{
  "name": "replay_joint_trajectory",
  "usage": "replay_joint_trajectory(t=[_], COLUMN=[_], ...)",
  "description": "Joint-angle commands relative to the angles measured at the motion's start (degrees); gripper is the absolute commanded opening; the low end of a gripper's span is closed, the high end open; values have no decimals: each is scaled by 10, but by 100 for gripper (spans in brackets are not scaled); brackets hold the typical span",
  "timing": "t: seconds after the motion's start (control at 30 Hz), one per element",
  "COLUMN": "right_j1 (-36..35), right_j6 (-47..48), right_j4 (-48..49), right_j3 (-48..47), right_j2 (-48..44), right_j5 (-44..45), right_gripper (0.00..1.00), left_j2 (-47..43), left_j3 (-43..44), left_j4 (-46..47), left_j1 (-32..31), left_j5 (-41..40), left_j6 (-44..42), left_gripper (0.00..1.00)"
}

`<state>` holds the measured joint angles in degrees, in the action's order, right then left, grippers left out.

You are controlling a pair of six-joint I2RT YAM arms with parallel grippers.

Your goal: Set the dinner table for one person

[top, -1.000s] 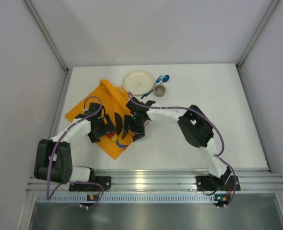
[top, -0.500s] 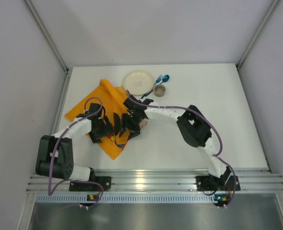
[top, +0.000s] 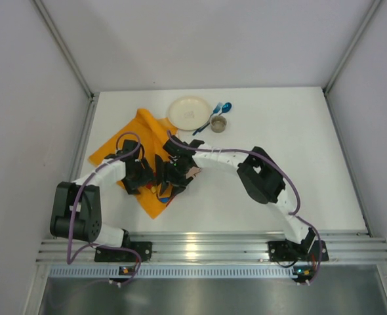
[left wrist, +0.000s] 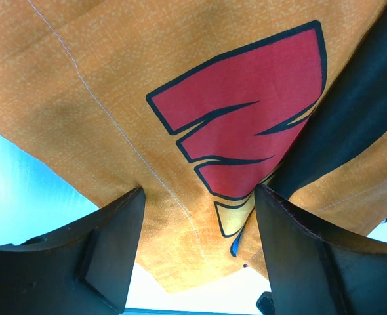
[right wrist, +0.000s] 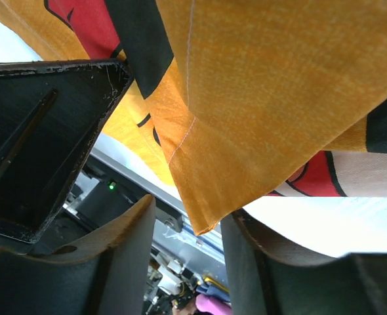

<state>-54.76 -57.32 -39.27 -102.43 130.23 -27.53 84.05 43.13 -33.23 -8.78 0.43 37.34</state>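
The orange cartoon-mouse placemat (top: 144, 131) lies rumpled on the left part of the white dinner table (top: 292, 131). My left gripper (top: 146, 176) is open just above the cloth; in the left wrist view its jaws (left wrist: 199, 197) straddle the orange cloth (left wrist: 115, 98) near its edge. My right gripper (top: 171, 178) faces it from the right. In the right wrist view a folded corner of the placemat (right wrist: 259, 118) hangs between its parted fingers (right wrist: 188, 213), next to the right one. A cream plate (top: 189, 111), a small metal cup (top: 218, 123) and blue cutlery (top: 218, 110) sit at the back.
The aluminium rail (top: 206, 246) runs along the near edge, with both arm bases on it. Grey walls close in the table on the left, back and right. The right arm's elbow (top: 262, 174) arches over the table's middle.
My right gripper has moved left over the placemat toward the left gripper, and the cloth's near right part has bunched up. The left arm has barely shifted.
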Motion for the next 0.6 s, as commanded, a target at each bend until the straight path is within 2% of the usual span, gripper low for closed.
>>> replay_joint_trajectory(t=[0.0,0.13,0.23,0.37,0.43,0.57], right_j1=[-9,-4,0,6,10,19], right_j6=[-17,-17,-19,-17,-15,-11], right_j4=[3,4,9,16,17,16], right_j3=[-22,-21,-13,-10,-11,-11], right_j2=[0,-7,-6,-4,-9,-25], right_j5=[-7,1,3,6,10,16], right_gripper=[43,35,25,6,0,0], left_j2=[74,74,68,30,1,-99], left_j3=[-55,-57,-57,-48,-28,26], left_j4=[103,103,97,74,34,-43], left_j1=[-3,-3,-4,-4,-4,-5], left_j5=[39,36,38,45,36,2], left_j6=[4,-2,-4,-21,-32,-48], left_gripper=[73,72,72,71,72,77])
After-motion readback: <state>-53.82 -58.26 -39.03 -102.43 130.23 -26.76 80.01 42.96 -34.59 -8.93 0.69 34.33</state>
